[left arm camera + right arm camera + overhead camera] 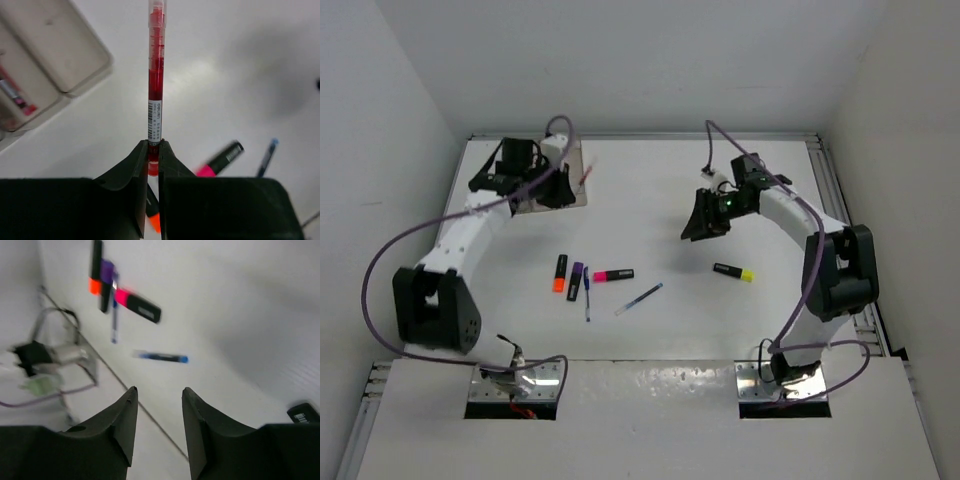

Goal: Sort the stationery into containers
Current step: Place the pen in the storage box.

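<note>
**Left gripper [153, 150] clamps a thin red clear-barrelled pen [156, 75]**

Its jaws pinch the tail end, so the barrel juts forward beside the tan, slotted rectangular tray [75, 50] — apparently held that way for lowering into a slot. The right gripper [159, 395] hangs partly spread, empty.

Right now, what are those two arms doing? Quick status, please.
Left gripper shut on red pen, near the tray. Right gripper open, empty. Highlighters and blue pens lying loose. Nothing seen blocking the tray.
</note>
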Controlling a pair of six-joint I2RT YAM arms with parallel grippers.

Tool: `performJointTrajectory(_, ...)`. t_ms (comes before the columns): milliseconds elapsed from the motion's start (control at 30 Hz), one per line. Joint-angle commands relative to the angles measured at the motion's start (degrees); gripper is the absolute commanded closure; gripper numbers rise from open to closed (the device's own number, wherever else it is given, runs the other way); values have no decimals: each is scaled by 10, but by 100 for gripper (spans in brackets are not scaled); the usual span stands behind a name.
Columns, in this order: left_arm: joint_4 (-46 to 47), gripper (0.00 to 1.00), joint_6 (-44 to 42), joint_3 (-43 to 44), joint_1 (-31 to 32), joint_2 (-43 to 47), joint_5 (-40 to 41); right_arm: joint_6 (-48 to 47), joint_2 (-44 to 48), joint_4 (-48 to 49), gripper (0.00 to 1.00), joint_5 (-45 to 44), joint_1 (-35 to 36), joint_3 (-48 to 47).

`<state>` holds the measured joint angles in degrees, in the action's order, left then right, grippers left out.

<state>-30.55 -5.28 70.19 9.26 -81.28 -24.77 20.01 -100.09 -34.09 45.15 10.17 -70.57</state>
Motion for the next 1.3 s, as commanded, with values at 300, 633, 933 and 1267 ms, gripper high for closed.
performJointTrajectory(300, -34, 100, 277, 320, -69, -294, 243, -346, 121, 60, 67, -231, 177, 97)
performJointTrajectory(633, -32, 92, 273, 358, -86, -368, 315, -504, 90, 74, 64, -257, 247, 103)
performJointTrajectory(933, -35, 50, 245, 361, -88, -377, 280, -572, 25, 43, 60, -234, 289, 68)
performJointTrajectory(1267, -29, 42, 229, 327, -87, -297, 234, -602, -20, 48, 59, -247, 335, 49)
